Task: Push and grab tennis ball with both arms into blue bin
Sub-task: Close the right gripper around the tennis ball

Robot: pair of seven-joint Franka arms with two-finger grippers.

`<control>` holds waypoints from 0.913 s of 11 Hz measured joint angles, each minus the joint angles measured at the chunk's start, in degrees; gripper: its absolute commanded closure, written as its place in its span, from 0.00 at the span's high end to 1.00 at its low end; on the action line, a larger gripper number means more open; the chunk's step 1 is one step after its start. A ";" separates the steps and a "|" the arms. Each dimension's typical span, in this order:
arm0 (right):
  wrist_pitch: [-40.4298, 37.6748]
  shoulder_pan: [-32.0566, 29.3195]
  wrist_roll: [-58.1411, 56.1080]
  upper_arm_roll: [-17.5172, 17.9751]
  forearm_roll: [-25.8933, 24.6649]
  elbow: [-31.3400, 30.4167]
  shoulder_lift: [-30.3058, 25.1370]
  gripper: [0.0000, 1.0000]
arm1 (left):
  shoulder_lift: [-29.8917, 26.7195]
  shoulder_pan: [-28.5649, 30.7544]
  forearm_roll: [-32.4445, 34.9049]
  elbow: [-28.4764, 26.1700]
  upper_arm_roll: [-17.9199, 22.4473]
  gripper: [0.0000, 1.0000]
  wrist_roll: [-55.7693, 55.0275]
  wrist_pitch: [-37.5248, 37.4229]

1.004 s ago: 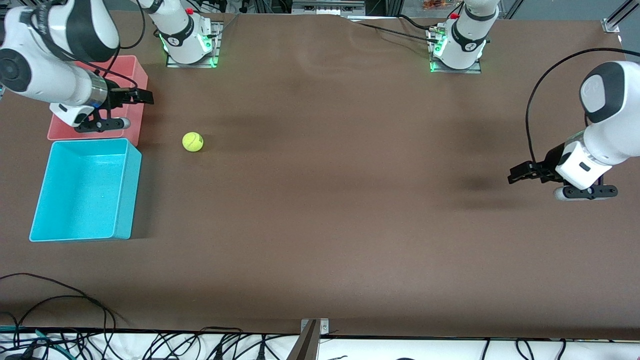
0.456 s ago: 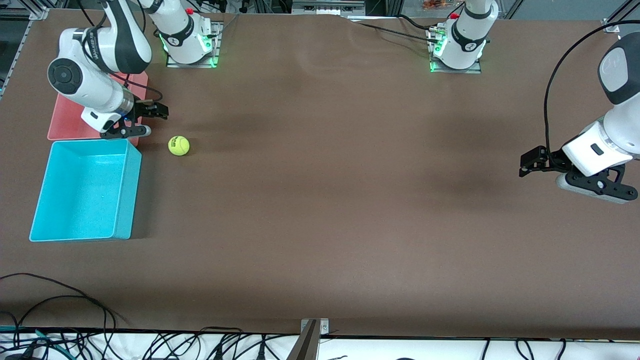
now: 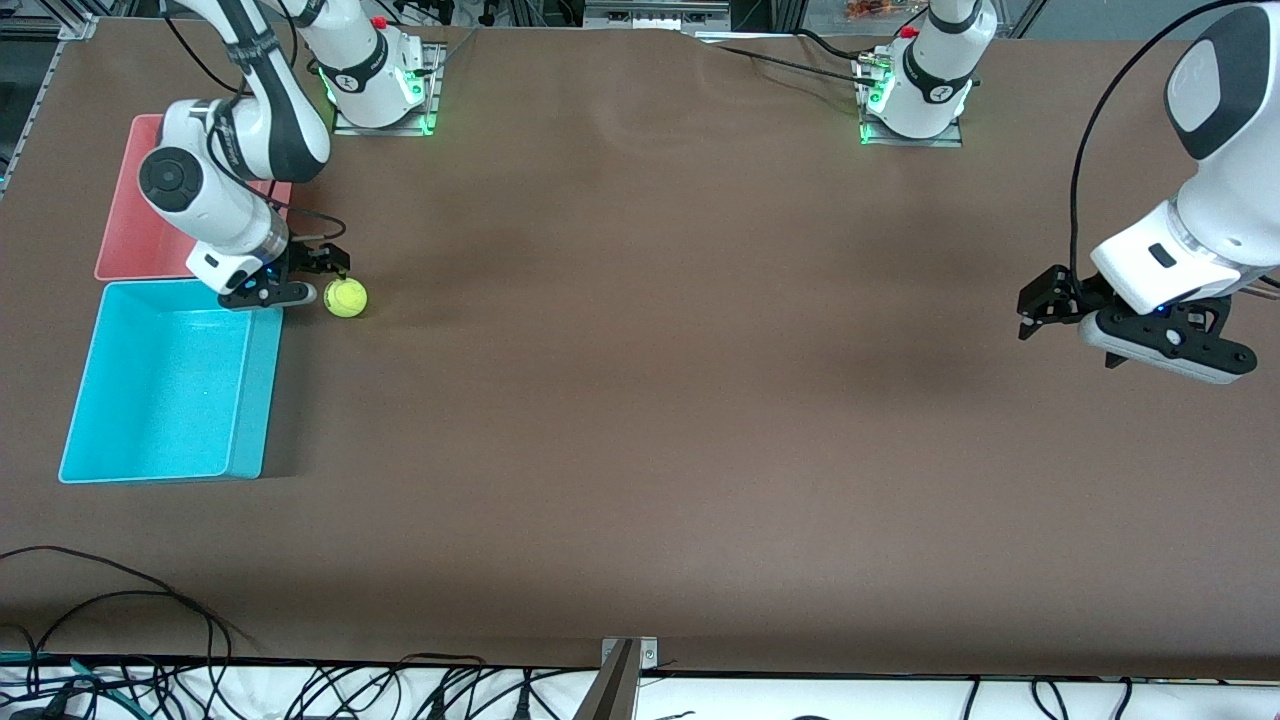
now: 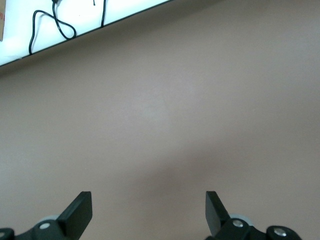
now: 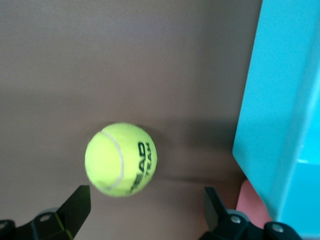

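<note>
- Ball: small, fuzzy, yellow-green, with black lettering; it sits on the brown matte surface just beside the corner of the blue bin, not in it
- Blue bin: cyan plastic tub, rectangular, rounded corners, tall smooth walls; a pink bin lies just beside it, farther from the camera
- Right end effector: low over the surface next to the ball, fingers spread wide, holding nothing — a second ago it was up over the pink bin, and the ball lay farther from the blue bin
- Left end effector: over bare surface at its own end, fingers wide apart and empty — it has risen and turned somewhat
</note>
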 measured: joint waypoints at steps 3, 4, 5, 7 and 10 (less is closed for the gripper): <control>4.22 0.04 0.65 0.01 0.00 0.14 2.98 1.00 | -1.59 -1.37 -2.90 0.18 1.93 1.00 0.40 -3.25; 4.23 0.04 0.83 0.01 0.00 0.23 2.92 1.00 | -2.30 -1.37 -2.90 0.22 2.02 1.00 0.48 -5.04; 4.23 0.04 1.25 0.01 0.00 0.27 2.91 1.00 | -3.00 -1.37 -2.90 0.22 2.12 1.00 0.51 -6.90; 4.23 0.06 2.09 0.03 0.00 0.27 2.91 1.00 | -3.52 -1.36 -2.20 0.16 2.14 1.00 0.79 -9.37; 4.25 0.24 3.09 0.23 0.00 0.31 2.91 1.00 | -3.49 -0.98 0.69 -0.37 1.17 1.00 1.17 -10.51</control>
